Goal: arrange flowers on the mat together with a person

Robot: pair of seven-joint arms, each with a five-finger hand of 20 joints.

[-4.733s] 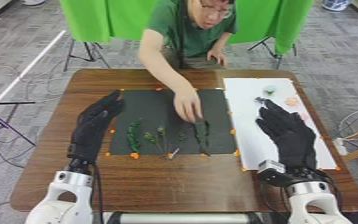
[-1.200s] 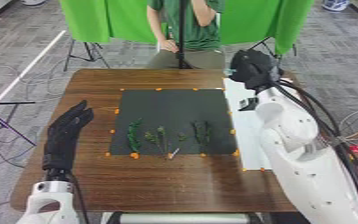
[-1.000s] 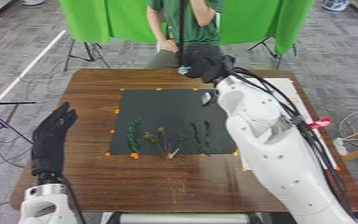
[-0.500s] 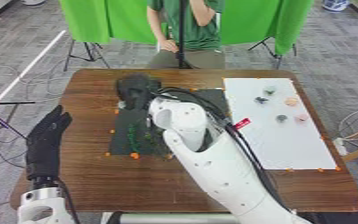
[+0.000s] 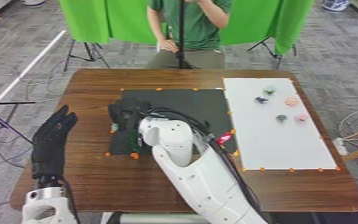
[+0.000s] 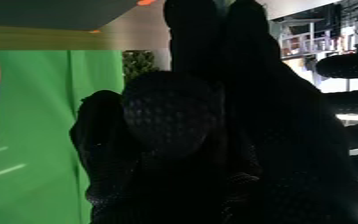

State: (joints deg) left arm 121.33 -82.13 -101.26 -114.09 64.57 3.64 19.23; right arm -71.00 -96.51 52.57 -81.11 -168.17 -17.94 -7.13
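My right hand (image 5: 127, 111) is over the left part of the dark mat (image 5: 193, 100), its fingers and thumb pinching a small pale blue flower (image 5: 115, 128). In the right wrist view, the thumb of my right hand (image 6: 171, 112) lies bent against the fingers, with a pale bit (image 6: 222, 4) between the fingertips. Below the hand, a green stem (image 5: 134, 142) shows on the mat; my right arm covers the other stems. At the table's left side, my left hand (image 5: 53, 135) is open; its fingers also appear in the right wrist view (image 6: 353, 102).
Several small flowers, including a pale green one (image 5: 270, 90) and a pink one (image 5: 301, 118), lie on the white sheet (image 5: 282, 145) at the right. Orange markers edge mat and sheet. Across the brown table (image 5: 95, 185) sits a person (image 5: 189, 30), hands off the mat.
My right hand has swung from the white sheet's far end leftward across the mat, then come a little nearer, carrying the pale flower. My left hand moved outward. The person's hand has withdrawn from the mat.
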